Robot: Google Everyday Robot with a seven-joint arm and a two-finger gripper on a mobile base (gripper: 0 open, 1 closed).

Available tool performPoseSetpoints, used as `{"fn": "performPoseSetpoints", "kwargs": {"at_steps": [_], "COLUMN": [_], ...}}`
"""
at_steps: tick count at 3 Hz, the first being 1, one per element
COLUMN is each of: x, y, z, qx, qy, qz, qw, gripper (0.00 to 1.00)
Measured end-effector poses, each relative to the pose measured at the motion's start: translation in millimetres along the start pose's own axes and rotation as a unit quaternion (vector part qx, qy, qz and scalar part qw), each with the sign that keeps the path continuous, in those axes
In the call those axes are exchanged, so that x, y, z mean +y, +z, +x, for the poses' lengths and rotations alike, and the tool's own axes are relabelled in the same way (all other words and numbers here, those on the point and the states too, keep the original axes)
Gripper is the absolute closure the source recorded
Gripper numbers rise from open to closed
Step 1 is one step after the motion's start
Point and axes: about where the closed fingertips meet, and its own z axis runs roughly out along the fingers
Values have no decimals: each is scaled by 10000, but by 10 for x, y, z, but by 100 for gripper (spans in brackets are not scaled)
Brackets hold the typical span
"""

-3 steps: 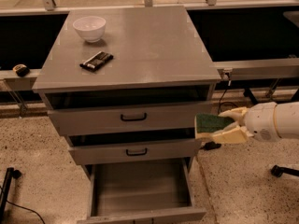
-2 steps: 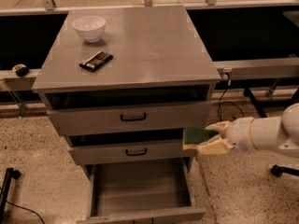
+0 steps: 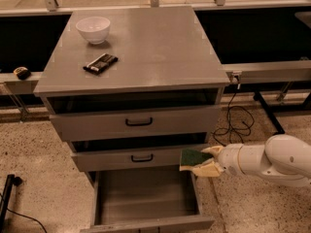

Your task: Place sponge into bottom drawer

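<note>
The sponge (image 3: 193, 158), dark green on top with pale yellow foam below, is held in my gripper (image 3: 200, 162), which is shut on it. The gripper reaches in from the right on a white arm (image 3: 272, 161). It hangs in front of the middle drawer's right end, just above the right rear corner of the bottom drawer (image 3: 146, 198). The bottom drawer is pulled far out and its plain grey interior shows nothing inside.
The grey cabinet top (image 3: 141, 47) carries a white bowl (image 3: 93, 29) and a black flat packet (image 3: 100, 63). Two shallower drawers with black handles (image 3: 139, 122) stand partly pulled out above. A cable (image 3: 233, 120) lies on the speckled floor at right.
The gripper with the sponge has moved left and down, from beside the cabinet's right side to over the bottom drawer's right rear corner.
</note>
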Motion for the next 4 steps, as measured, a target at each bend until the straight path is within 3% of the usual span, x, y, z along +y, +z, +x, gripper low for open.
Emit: {"fn": "performPoseSetpoints", "kwargs": {"at_steps": [1,3,4], "x": [-27,-144,-189], "y": [327,1295,1304], "z": [220,989,968], "qx": [-91,-565,-1199], "qy": [120,-255,-592], "qz": [-266,-495,-590], "qw": [9995,9968,9893], "gripper": [100,100,100]}}
